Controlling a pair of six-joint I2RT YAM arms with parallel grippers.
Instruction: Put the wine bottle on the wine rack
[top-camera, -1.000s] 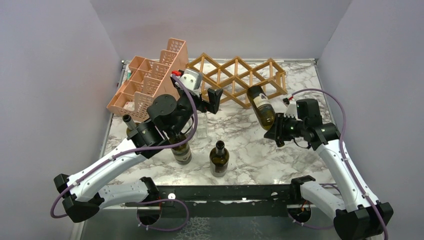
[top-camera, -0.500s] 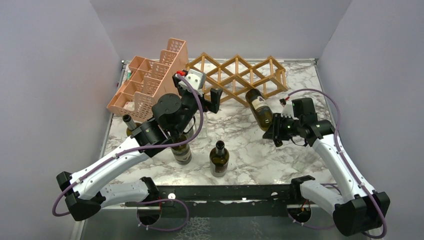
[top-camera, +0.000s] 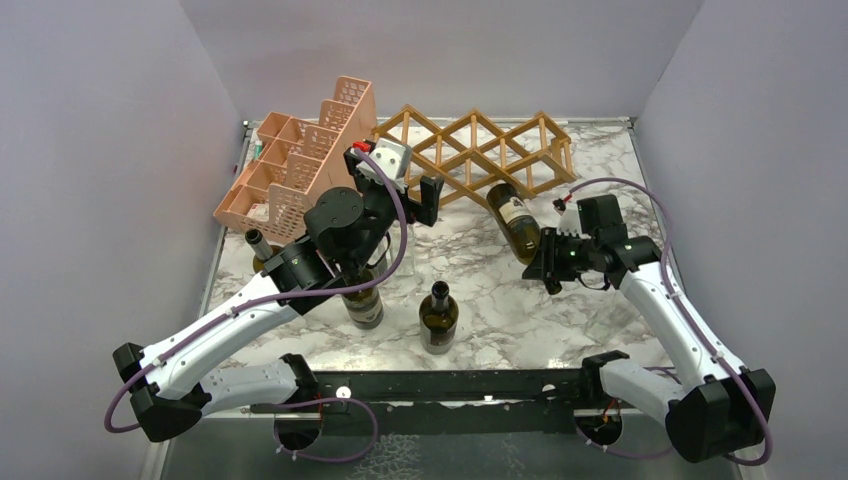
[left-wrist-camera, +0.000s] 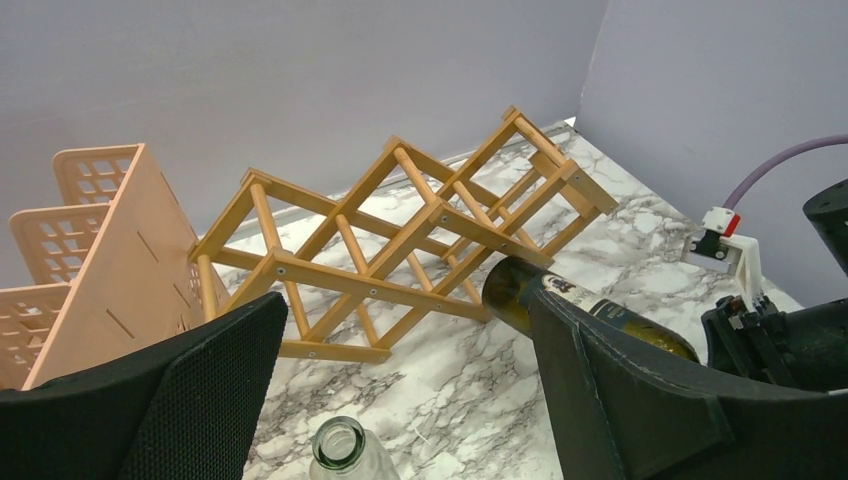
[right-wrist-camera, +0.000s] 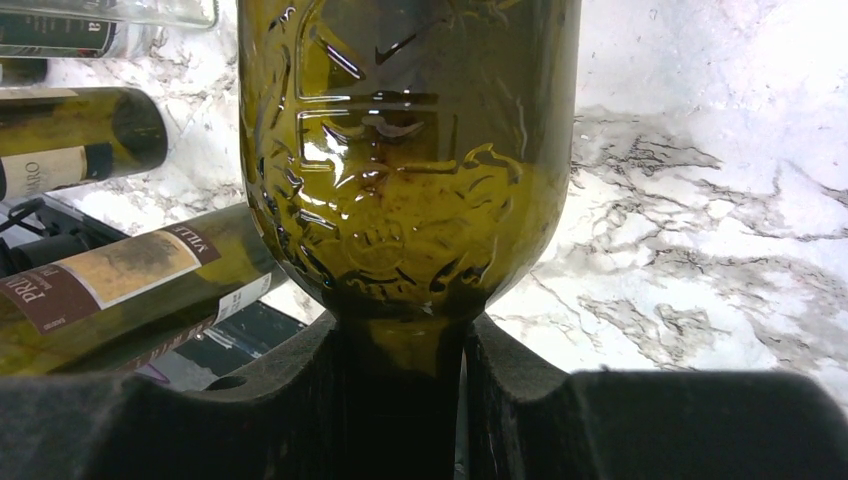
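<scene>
My right gripper (top-camera: 550, 262) is shut on the neck of an olive-green wine bottle (top-camera: 513, 219), held tilted with its base up against the front of the golden-brown wooden lattice wine rack (top-camera: 478, 150). In the right wrist view the bottle (right-wrist-camera: 405, 150) fills the frame and its neck sits between my fingers (right-wrist-camera: 520, 380). In the left wrist view the bottle's base (left-wrist-camera: 520, 290) meets the rack (left-wrist-camera: 400, 220). My left gripper (top-camera: 415, 195) is open and empty, raised in front of the rack's left end.
A pink perforated stepped organizer (top-camera: 300, 165) stands at the back left. Three other bottles stand upright near the front: one (top-camera: 438, 316) mid-table, one (top-camera: 362, 296) under the left arm, one (top-camera: 258, 246) at the left. A clear bottle mouth (left-wrist-camera: 336, 447) shows below the left gripper.
My right gripper has carried the bottle left and toward the rack; its base now reaches the rack's front slats. The left gripper shifted slightly, then held still.
</scene>
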